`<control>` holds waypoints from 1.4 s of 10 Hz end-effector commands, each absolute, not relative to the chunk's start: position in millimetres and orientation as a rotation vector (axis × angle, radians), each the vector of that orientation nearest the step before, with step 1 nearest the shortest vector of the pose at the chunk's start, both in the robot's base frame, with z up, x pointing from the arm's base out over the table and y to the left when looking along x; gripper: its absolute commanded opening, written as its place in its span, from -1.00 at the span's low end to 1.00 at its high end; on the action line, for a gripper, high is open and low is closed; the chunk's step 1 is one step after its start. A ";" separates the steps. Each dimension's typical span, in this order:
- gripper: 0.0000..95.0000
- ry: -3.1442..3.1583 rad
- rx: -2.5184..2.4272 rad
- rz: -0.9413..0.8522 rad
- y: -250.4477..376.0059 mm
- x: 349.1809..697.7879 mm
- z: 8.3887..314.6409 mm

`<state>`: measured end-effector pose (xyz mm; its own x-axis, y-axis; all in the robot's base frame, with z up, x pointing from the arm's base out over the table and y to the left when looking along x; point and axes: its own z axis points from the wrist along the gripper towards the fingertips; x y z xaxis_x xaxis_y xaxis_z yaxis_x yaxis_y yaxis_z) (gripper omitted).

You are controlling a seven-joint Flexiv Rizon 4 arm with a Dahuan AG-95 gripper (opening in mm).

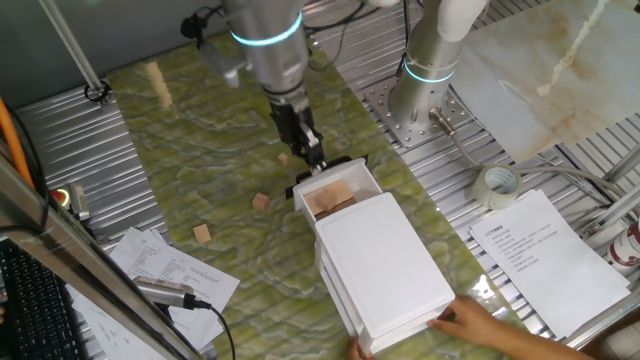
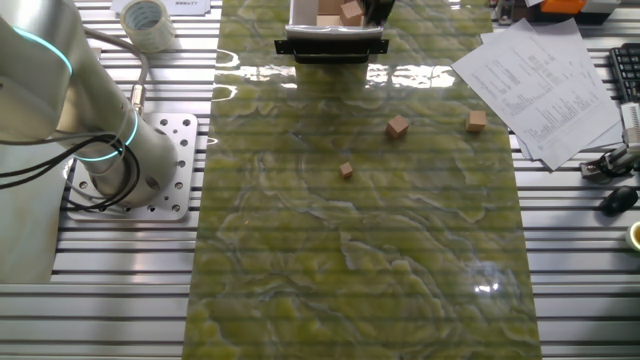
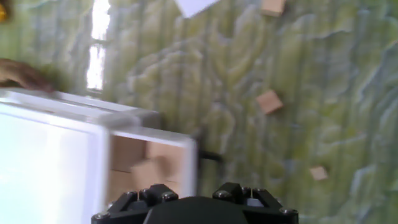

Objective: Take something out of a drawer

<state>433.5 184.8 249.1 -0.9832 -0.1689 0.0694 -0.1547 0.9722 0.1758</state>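
Observation:
The white drawer (image 1: pixel 338 192) stands pulled out of the top of the white cabinet (image 1: pixel 385 262), its black handle (image 1: pixel 328 169) facing the arm. Light-brown wooden cubes (image 1: pixel 330 200) lie inside it. My gripper (image 1: pixel 315 156) hangs just over the drawer's front edge by the handle, and its dark fingers look close together. I cannot tell if they hold anything. In the other fixed view the drawer (image 2: pixel 335 28) is at the top edge with cubes (image 2: pixel 350 12) in it. The hand view is blurred; it shows the drawer (image 3: pixel 186 163), its cubes (image 3: pixel 146 167) and only my gripper's body (image 3: pixel 196 204).
Three loose wooden cubes lie on the green mat (image 1: pixel 260 201) (image 1: pixel 202 234) (image 1: pixel 283 157). A person's hand (image 1: pixel 478 320) steadies the cabinet at its far end. A tape roll (image 1: pixel 497 184) and papers (image 1: pixel 545 255) lie right of it; a second arm's base (image 1: pixel 420 110) stands behind.

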 end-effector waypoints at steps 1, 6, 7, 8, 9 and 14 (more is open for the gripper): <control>-0.20 -3.044 0.264 -0.252 204.9 440.9 239.4; -0.20 -3.056 0.283 -0.230 222.2 433.9 208.0; -0.20 -3.055 0.341 -0.207 216.0 427.8 203.5; -0.20 -3.057 0.375 -0.200 212.3 423.9 200.6; -0.20 -3.055 0.402 -0.201 209.7 420.6 198.1; -0.20 -3.083 0.431 -0.188 214.7 422.0 193.1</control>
<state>422.1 214.3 192.2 -0.9618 -0.2736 0.0031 -0.2713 0.9550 0.1198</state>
